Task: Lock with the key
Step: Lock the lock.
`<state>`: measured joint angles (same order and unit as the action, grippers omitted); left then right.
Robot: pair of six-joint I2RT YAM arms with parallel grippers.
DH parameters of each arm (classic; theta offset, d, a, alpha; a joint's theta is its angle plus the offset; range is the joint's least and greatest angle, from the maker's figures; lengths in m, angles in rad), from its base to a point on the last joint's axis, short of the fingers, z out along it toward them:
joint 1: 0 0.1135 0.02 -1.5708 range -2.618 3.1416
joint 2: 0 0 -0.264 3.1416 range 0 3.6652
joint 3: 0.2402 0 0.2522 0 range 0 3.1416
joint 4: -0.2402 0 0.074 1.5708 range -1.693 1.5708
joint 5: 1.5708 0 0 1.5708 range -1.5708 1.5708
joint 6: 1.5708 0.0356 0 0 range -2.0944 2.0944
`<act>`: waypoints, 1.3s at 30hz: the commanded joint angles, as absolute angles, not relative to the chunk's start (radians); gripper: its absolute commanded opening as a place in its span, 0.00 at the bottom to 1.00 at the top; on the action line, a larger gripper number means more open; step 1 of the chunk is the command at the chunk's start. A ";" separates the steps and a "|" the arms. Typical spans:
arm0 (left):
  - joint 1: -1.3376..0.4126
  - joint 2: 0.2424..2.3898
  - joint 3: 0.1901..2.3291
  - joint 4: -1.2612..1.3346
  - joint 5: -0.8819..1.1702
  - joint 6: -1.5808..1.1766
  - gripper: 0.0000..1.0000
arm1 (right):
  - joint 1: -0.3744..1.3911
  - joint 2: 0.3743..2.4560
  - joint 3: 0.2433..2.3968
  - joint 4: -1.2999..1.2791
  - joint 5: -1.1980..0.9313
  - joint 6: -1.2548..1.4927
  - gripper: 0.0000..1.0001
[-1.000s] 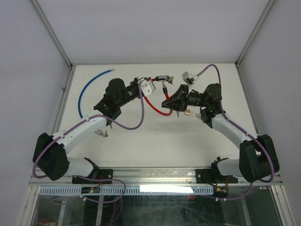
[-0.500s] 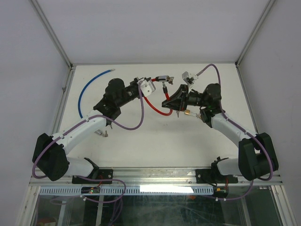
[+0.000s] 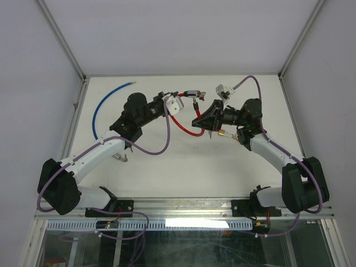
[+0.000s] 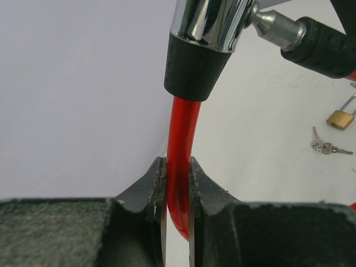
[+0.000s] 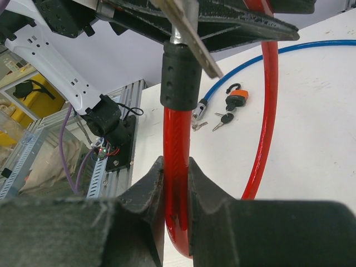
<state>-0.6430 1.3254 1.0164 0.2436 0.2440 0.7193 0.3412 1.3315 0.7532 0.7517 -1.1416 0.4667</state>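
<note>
One red cable lock is held by two end effectors: the left end effector is clamped on the cable below the chrome barrel, the right end effector below the black tip. One blue cable and one brass padlock are seen on the tabletop.

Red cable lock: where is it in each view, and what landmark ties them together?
Top external: red cable lock arcs at centre, between the arms.
Left wrist: centre, upright in the left gripper.
Right wrist: centre-left, in the right gripper, looping right.
Landmark: blue cable, top-left from above, upper right in right wrist; absent from left wrist.
</note>
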 commanded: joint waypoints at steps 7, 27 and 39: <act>-0.658 1.282 1.052 0.247 0.250 0.766 0.00 | 0.325 1.325 0.755 0.787 -1.147 0.485 0.00; -0.737 1.318 0.994 0.106 0.074 1.177 0.00 | 0.318 1.438 0.731 0.813 -1.185 0.273 0.00; -0.735 1.328 1.031 -0.072 0.067 1.251 0.00 | 0.298 1.415 0.805 0.570 -1.244 0.172 0.00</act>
